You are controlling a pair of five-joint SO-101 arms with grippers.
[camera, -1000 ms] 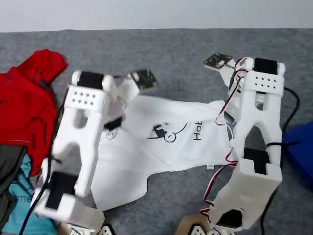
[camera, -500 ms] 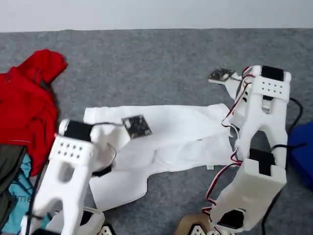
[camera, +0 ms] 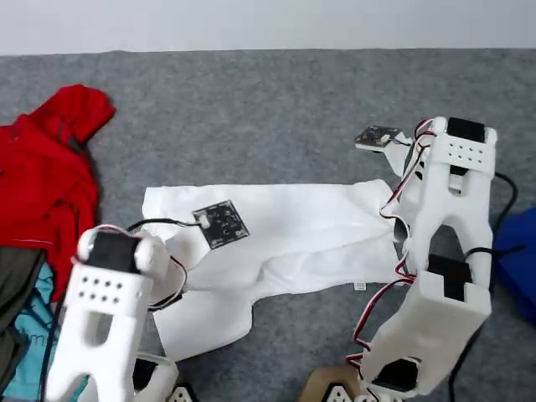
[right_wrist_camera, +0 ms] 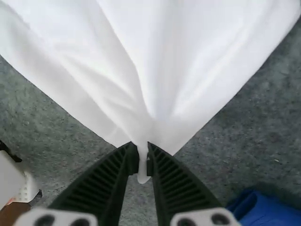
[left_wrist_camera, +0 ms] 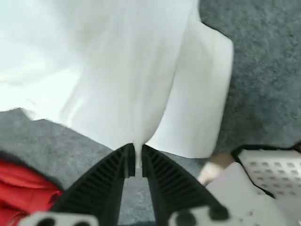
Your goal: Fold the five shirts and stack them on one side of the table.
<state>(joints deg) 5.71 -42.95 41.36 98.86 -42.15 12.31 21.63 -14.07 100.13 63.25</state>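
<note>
white shirt (camera: pixel 293 230) folded over, plain side up, mid worktop (camera: pixel 276 100) | left pincer (left_wrist_camera: pixel 135 162) pinches its edge | right pincer (right_wrist_camera: pixel 142 165) pinches it too

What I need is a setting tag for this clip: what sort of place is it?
Likely a robotics test bench, not a home: a table under grey carpet-like cloth, the left claw and right claw both pinching a white shirt, a red garment heaped aside.

plain white shirt (camera: pixel 318 226), red garment (camera: pixel 46 184), blue cloth (camera: pixel 515 251), teal fabric (camera: pixel 33 322), mottled grey table (camera: pixel 251 100)
</note>
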